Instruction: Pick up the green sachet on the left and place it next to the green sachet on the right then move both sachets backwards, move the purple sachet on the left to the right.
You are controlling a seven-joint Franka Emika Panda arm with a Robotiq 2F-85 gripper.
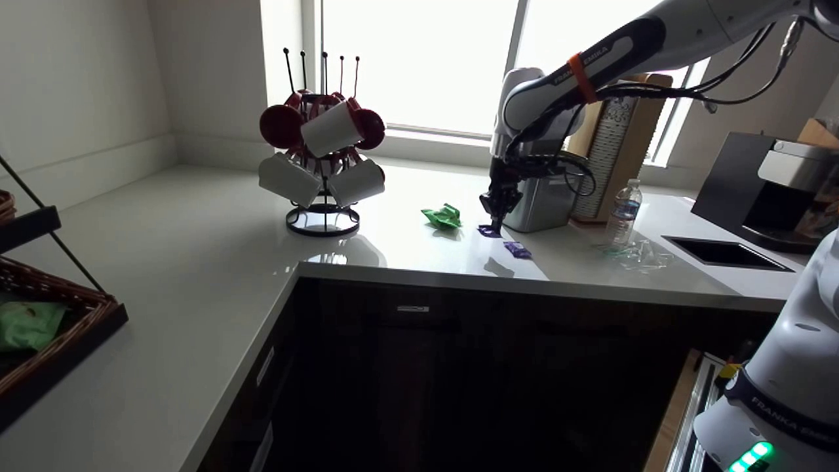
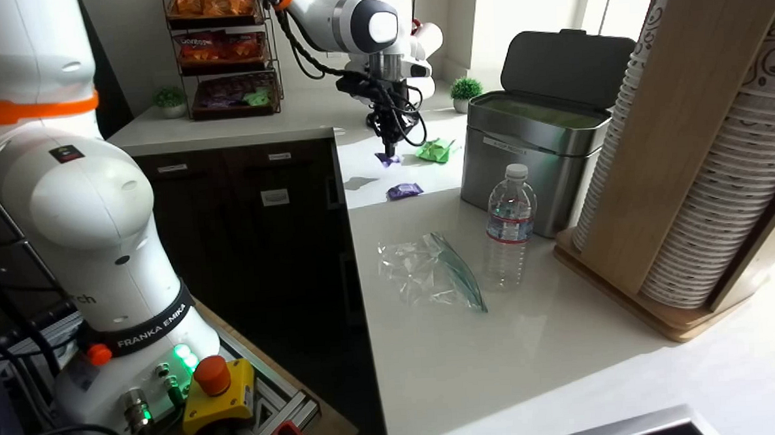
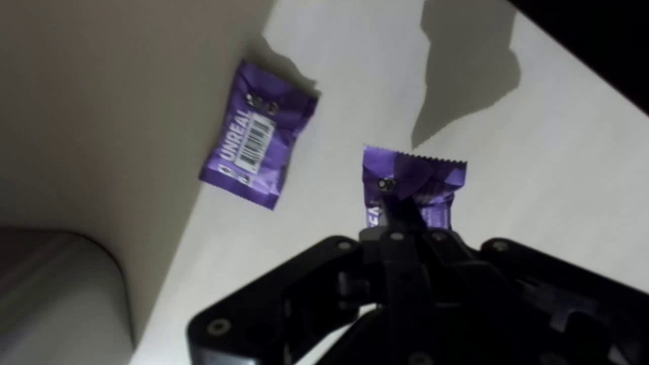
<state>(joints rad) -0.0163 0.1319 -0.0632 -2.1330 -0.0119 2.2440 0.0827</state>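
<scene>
Pincer [image 3: 400, 207] holds purple sachet [image 3: 418, 175] near bin [image 2: 550, 171].

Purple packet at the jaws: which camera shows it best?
The wrist view: the packet looks largest there, with some print visible, though the jaws hide part. Both exterior views show it small, its print unreadable.

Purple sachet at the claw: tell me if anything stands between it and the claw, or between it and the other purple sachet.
Nothing visible does. In the wrist view the claw overlaps the purple sachet, no object showing between them; none shows between that sachet and the other purple sachet, either.
</scene>
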